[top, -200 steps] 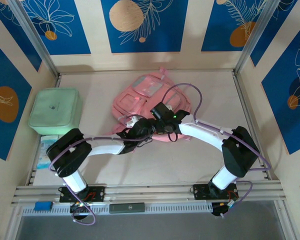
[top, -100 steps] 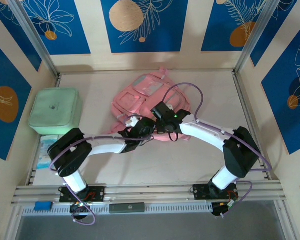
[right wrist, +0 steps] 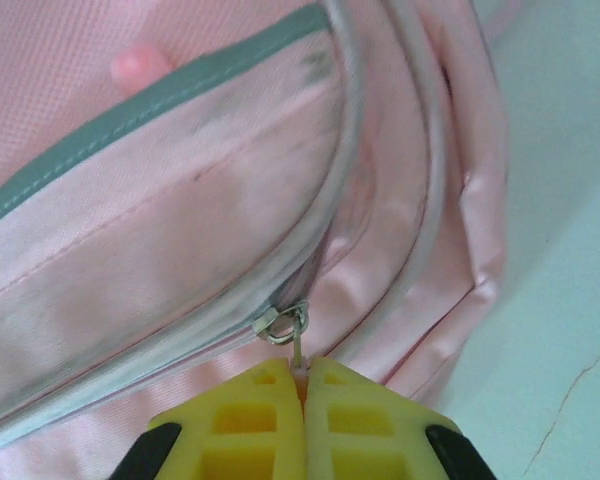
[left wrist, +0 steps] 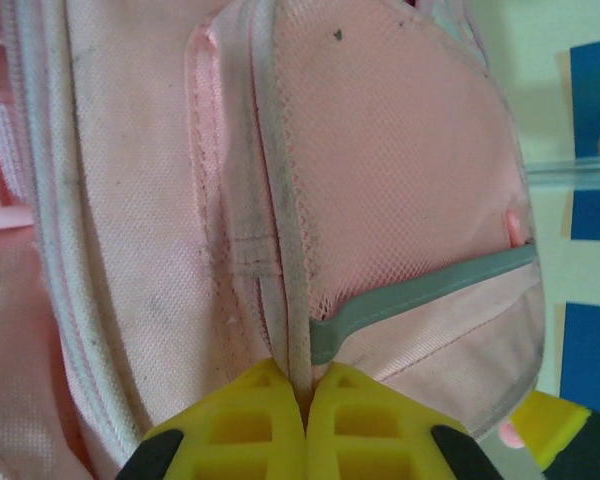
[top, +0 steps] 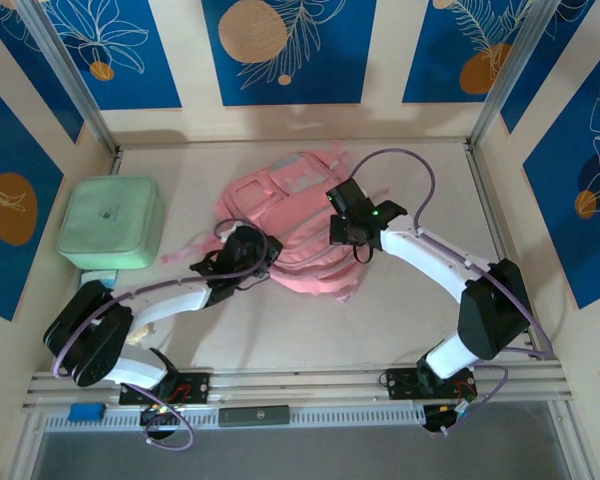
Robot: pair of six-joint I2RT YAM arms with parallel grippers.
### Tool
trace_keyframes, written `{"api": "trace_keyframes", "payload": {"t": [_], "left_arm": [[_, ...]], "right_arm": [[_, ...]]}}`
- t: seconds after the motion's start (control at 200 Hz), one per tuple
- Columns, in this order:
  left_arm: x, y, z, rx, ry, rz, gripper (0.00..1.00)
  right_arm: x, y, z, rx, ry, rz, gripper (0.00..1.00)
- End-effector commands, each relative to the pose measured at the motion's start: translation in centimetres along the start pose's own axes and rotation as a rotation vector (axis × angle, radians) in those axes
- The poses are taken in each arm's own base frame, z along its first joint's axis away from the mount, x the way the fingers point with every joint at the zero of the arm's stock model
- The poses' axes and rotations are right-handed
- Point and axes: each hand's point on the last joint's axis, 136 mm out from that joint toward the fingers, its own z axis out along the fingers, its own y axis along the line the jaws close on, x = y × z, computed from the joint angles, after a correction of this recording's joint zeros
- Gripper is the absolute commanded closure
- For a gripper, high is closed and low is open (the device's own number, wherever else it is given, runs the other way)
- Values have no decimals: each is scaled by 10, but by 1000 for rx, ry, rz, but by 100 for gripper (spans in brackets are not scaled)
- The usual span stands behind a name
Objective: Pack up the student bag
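Note:
The student bag (top: 298, 228) is a soft pink backpack lying flat mid-table, with a strap trailing to its left. In the left wrist view its mesh side pocket (left wrist: 380, 170) has a grey-green band. My left gripper (left wrist: 305, 388) is shut on the white piping of the seam (left wrist: 285, 250) beside that pocket, at the bag's near left edge (top: 263, 254). My right gripper (right wrist: 302, 372) is shut on the bag's metal zipper pull (right wrist: 296, 345), just below the zipper slider (right wrist: 280, 325). In the top view the right gripper (top: 342, 232) sits on the bag's right side.
A mint-green square case (top: 111, 222) stands at the left edge, with a pale flat item (top: 97, 283) in front of it. The enclosure walls ring the table. Bare table surface (top: 400, 310) lies between the bag and the arm bases.
The left gripper has closed on the bag's seam and its arm has swung left. The right gripper has moved up and to the right. The bag has shifted and stretched out between them.

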Motion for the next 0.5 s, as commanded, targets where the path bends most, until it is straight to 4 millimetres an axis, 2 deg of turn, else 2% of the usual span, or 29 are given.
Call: {"api": "trace_keyframes", "payload": {"t": [0.0,0.095,0.245,0.33,0.42,0.495], "left_arm": [[-38,42,-17,-123,-26,117,100],[-70,47,-26,-152,-1,176,100],[-118,44,-26,-160,-11,258,100],[-135,34,-23,-111,3,268,100],[-135,23,-30,-89,21,280,81],[-123,28,-41,-102,13,223,62]], "right_arm": [[1,-21,-16,97,5,-37,100],[25,-6,-22,57,43,-38,100],[72,51,-21,-85,146,-14,100],[79,72,-22,-61,145,-28,100],[79,92,-19,-104,166,-22,100],[81,101,-17,-140,182,-3,100]]}}
